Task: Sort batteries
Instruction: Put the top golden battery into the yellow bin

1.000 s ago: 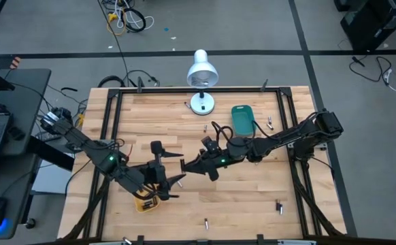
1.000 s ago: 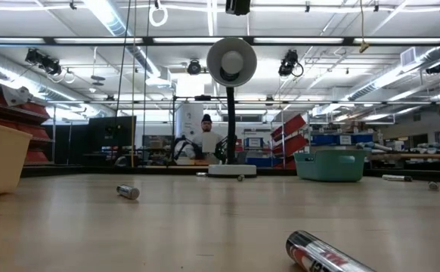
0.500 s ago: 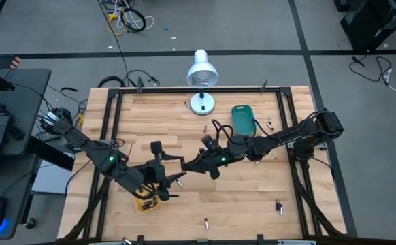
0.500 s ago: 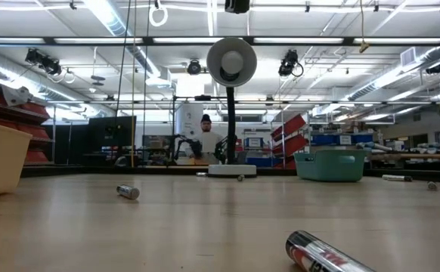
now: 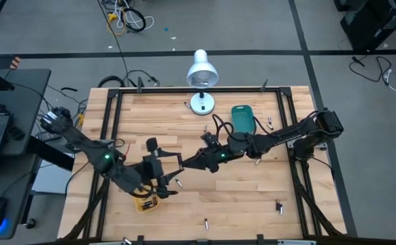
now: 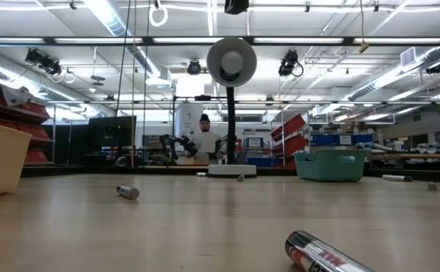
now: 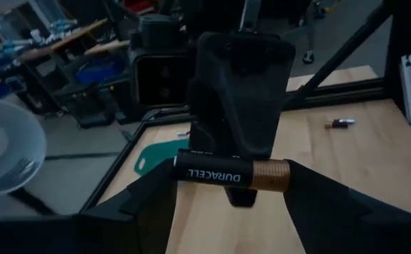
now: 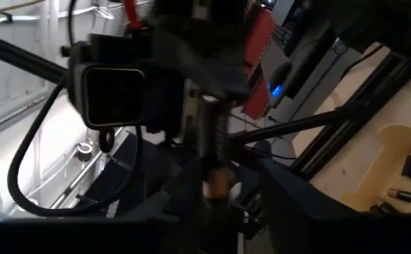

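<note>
The Duracell battery [image 7: 231, 176] lies crosswise between the left gripper [image 5: 173, 175] fingers, pinched there, mid-table in the air. The right gripper [image 5: 188, 165], at its 3 o'clock, has just loosened its fingers: the handover looks done. Next stop is probably the yellow tray [image 5: 147, 201] at 7 o'clock. Loose batteries [image 5: 277, 206] and the teal tray [image 5: 242, 117] lie well apart; nothing blocks the way.

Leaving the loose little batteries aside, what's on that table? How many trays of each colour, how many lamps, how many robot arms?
Yellow tray: 1
Teal tray: 1
White lamp: 1
Robot arms: 2, the left arm and the right arm
Total: 5
</note>
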Tool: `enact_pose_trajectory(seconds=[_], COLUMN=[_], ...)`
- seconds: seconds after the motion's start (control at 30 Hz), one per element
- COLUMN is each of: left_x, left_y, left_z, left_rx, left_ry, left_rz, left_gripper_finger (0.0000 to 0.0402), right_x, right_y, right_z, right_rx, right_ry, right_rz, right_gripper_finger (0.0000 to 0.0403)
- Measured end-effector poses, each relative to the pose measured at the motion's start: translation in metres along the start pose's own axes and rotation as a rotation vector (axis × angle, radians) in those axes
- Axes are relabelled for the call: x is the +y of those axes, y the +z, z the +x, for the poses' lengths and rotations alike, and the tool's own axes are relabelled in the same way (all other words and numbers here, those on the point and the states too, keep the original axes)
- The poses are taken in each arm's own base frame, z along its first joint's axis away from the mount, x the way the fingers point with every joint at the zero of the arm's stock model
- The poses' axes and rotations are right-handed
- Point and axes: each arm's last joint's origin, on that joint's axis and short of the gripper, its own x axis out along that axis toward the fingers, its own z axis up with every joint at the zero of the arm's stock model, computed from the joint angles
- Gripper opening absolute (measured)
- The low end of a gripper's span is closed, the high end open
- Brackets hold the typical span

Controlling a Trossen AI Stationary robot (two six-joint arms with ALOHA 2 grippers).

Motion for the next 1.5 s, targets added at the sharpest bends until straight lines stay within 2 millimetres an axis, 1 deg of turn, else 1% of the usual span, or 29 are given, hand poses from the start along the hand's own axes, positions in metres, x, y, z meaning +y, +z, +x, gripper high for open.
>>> enact_pose_trajectory(seconds=[0.13,0.27,0.37,0.43,0.53,0.7,0.87,0.93,1.03,1.13,1.2,1.33,1.43,1.5], left_x=[0.004,0.007,0.009,0.009,0.005,-0.012,-0.033,-0.038,-0.042,-0.041,-0.04,-0.039,-0.039,-0.038], left_y=[0.004,-0.001,-0.008,-0.018,-0.036,-0.066,-0.097,-0.111,-0.133,-0.149,-0.156,-0.162,-0.163,-0.163], left_z=[-0.011,-0.016,-0.024,-0.03,-0.04,-0.055,-0.06,-0.061,-0.061,-0.06,-0.061,-0.061,-0.061,-0.06], left_rx=[0.067,0.173,0.299,0.41,0.525,0.614,0.627,0.66,0.728,0.81,0.863,0.934,0.932,0.919], left_ry=[-0.015,-0.055,-0.113,-0.131,-0.127,-0.138,-0.186,-0.208,-0.207,-0.185,-0.181,-0.195,-0.189,-0.16], left_rz=[-0.03,-0.074,-0.157,-0.198,-0.241,-0.307,-0.429,-0.47,-0.517,-0.553,-0.564,-0.558,-0.557,-0.589], left_gripper_finger=[0.0244,0.0244,0.0244,0.0244,0.0245,0.0245,0.0245,0.0245,0.0245,0.0245,0.0245,0.0248,0.0259,0.0271], right_x=[-0.005,-0.008,-0.015,-0.019,-0.025,-0.033,-0.041,-0.044,-0.046,-0.047,-0.046,-0.045,-0.045,-0.047], right_y=[0.003,0.007,0.004,0.002,-0.002,-0.008,-0.015,-0.018,-0.023,-0.027,-0.027,-0.024,-0.022,-0.021], right_z=[-0.001,-0.002,-0.003,-0.003,-0.005,-0.007,-0.012,-0.014,-0.014,-0.013,-0.013,-0.011,-0.011,-0.012], right_rx=[0.007,0.043,0.085,0.104,0.137,0.186,0.236,0.257,0.272,0.279,0.269,0.214,0.175,0.156], right_ry=[-0.026,-0.034,-0.099,-0.139,-0.205,-0.3,-0.409,-0.448,-0.478,-0.481,-0.482,-0.472,-0.489,-0.512], right_rz=[-0.003,0.004,0.028,0.033,0.034,0.031,0.059,0.068,0.067,0.065,0.05,-0.043,-0.102,-0.108], right_gripper_finger=[0.0149,0.0154,0.0152,0.0151,0.0151,0.015,0.015,0.015,0.015,0.0149,0.0149,0.0149,0.0148,0.0148])
